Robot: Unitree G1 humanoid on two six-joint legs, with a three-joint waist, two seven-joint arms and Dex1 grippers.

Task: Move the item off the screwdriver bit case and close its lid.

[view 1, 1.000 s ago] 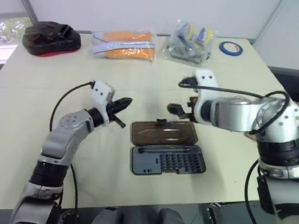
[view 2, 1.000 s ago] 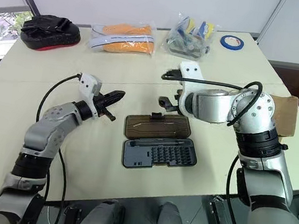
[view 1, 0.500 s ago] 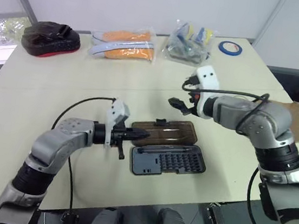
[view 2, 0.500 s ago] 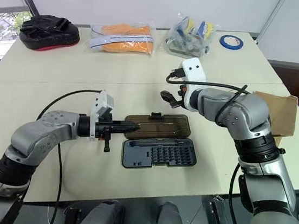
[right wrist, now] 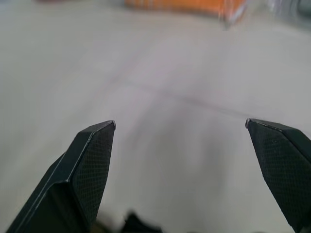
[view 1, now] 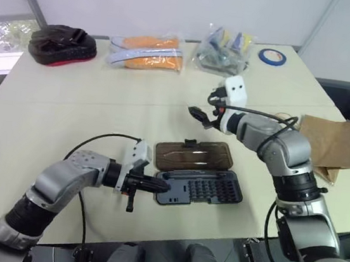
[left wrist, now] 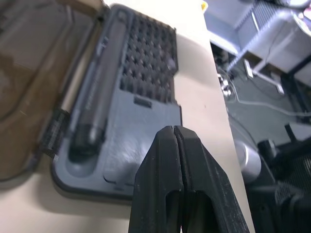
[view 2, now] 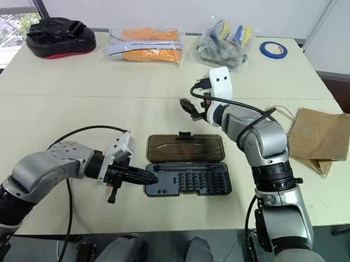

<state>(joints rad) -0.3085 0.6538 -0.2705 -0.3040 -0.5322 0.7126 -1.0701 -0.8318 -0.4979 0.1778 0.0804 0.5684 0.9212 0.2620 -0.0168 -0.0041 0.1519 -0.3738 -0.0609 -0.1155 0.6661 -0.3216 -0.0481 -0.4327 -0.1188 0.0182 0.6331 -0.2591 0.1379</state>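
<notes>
On the pale surface, flat grey bit case (view 1: pixel 198 187) lying open, smoky lid (view 1: pixel 192 155) folded back, left jaws (view 1: pixel 162 183) pinched shut and empty at its near-left corner, right jaws (view 1: pixel 203 116) spread wide, empty, beyond the lid, brown paper bag (view 1: pixel 328 142) well right.

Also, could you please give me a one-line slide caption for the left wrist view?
Shut left gripper poised at the near edge of the open screwdriver bit case, its lid folded back flat.

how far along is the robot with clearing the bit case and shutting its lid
Done: the brown paper bag lies on the table, clear of the screwdriver bit case. In hand: the shut left hand is at the case's left end, holding nothing; the open right hand hovers beyond the lid. Left: the lid lies flat open.
</notes>
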